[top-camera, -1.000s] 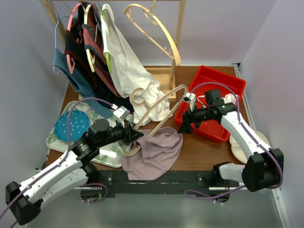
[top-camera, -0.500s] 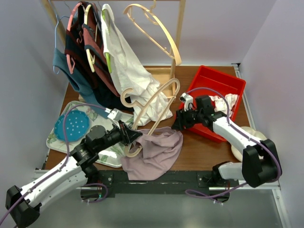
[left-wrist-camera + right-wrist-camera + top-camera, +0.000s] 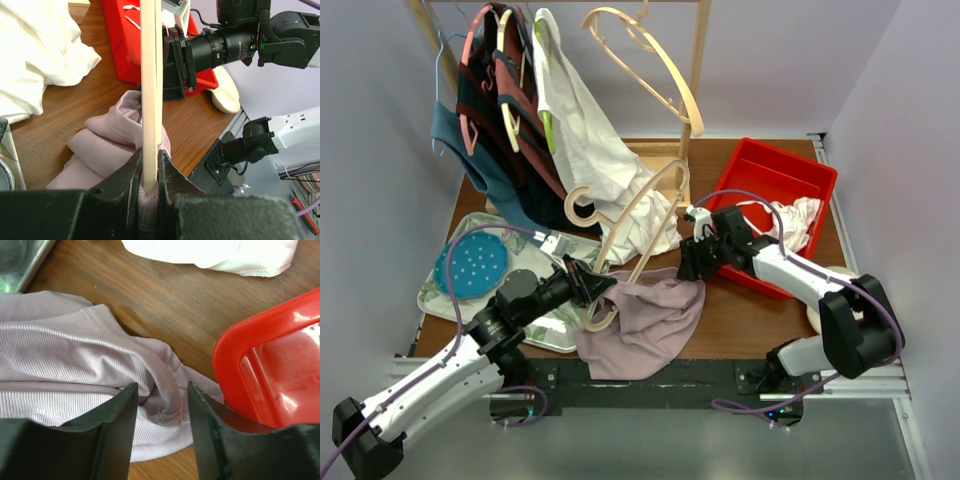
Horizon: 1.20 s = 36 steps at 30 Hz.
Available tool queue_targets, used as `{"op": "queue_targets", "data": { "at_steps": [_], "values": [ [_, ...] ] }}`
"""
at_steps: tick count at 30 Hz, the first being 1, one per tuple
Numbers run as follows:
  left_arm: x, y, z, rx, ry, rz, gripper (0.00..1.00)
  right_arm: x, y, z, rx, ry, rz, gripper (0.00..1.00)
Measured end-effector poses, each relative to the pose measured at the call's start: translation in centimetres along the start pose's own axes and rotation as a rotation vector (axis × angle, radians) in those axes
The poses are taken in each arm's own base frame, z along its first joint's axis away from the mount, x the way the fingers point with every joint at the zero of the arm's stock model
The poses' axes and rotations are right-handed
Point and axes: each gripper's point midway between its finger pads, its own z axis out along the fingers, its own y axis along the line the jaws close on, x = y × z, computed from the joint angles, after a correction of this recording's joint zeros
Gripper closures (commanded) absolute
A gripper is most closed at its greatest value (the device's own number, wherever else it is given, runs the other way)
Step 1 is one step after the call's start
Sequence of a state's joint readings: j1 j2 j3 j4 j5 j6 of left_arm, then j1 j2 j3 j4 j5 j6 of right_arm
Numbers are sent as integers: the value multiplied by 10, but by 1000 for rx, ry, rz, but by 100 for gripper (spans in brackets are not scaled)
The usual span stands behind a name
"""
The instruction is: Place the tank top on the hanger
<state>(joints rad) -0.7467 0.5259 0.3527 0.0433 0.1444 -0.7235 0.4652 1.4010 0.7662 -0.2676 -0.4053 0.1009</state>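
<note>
Support surface: brown wooden table (image 3: 735, 318).

Items resting directly on it:
- Crumpled dusty mauve-pink tank top of thin ribbed fabric (image 3: 645, 325), at the near edge, centre.
- Rectangular red plastic bin (image 3: 782, 178), far right, just beside the tank top.
- Rectangular floral-patterned tray (image 3: 548, 325), left.
- Lower folds of a large white shirt (image 3: 640, 225), centre.
- Rounded pale cream object (image 3: 820, 315), right edge, partly hidden.

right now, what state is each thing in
tank top, crumpled on the table
hanger, tilted up, gripped at its lower end
left jaws, shut on the hanger
right jaws, open around the tank top's hem
red bin, holding white cloth
</note>
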Motion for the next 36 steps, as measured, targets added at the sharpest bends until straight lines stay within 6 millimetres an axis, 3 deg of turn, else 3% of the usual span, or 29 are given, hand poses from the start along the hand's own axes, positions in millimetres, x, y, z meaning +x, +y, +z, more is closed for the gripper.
{"op": "queue_targets", "data": {
  "at_steps": [1,4,8,10,12,16,21,26,36],
  "values": [
    [1,1,0,-1,1,0,100,0,0,0,2,0,-5,80],
    [2,2,0,-3,5,0,100,1,0,1,1,6,-17,100],
    [4,0,-1,11,12,12,100,2,-3,-1,16,20,-30,100],
    [5,-3,-3,30,22,33,100,-7,-8,-8,38,11,-23,100],
    [7,-7,-5,57,31,57,100,-29,-20,-24,71,-43,1,100],
    [13,-13,-7,105,64,108,100,-91,-54,-78,175,-235,40,100],
    [25,-7,-4,101,134,162,100,-133,-74,-129,258,-383,50,100],
    [23,-10,-1,114,166,221,100,-139,-93,-149,307,-398,97,100],
    [28,-12,3,132,244,281,100,-149,-90,-162,310,-396,80,100]
  ]
}}
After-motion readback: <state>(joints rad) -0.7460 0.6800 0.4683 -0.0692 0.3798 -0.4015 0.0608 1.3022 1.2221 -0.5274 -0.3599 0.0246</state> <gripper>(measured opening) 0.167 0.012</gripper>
